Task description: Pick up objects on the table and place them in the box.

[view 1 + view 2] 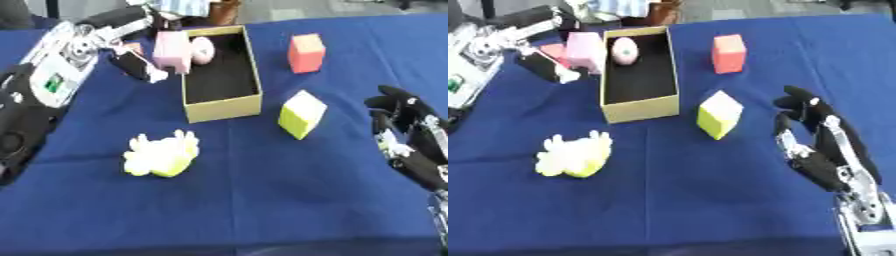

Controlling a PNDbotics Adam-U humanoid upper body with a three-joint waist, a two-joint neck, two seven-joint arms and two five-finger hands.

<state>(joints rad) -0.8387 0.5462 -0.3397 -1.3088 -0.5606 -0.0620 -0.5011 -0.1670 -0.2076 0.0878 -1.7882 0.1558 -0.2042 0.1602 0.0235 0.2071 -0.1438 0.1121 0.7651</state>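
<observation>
- Pink block (171, 51), pale and boxy, upright at the far-left rim of the box (223, 106), touching the outside of its left wall.
- Left robot hand (138, 64) pressed against the block's left side, dark fingers beside it; whether curled round it or merely touching, cannot tell.
- Open tan box with black floor, long axis running far to near, at the middle far part of the blue surface (262, 200).
- Pink egg-shaped thing (624, 50) inside the box at its far end, leaning toward the left wall.
- Orange-red cube (306, 53) right of the box, apart from it, toward the far side.
- Yellow-green cube (302, 114) with a pale top face, tilted on an edge, near and right of the box's near-right corner.
- Yellow-and-white lumpy thing (162, 154) with finger-like bumps, near and left of the box, well apart from both hands.
- Right eye view: whole right robot hand (820, 145) with palm and forearm, fingers bent in a loose, open curl; left eye view: only part of it at the right edge.
- Left eye view: more of the left arm's silver and white casing at the left edge.
- Right robot hand near-right of the yellow-green cube, not touching it, well apart from the pink block.
</observation>
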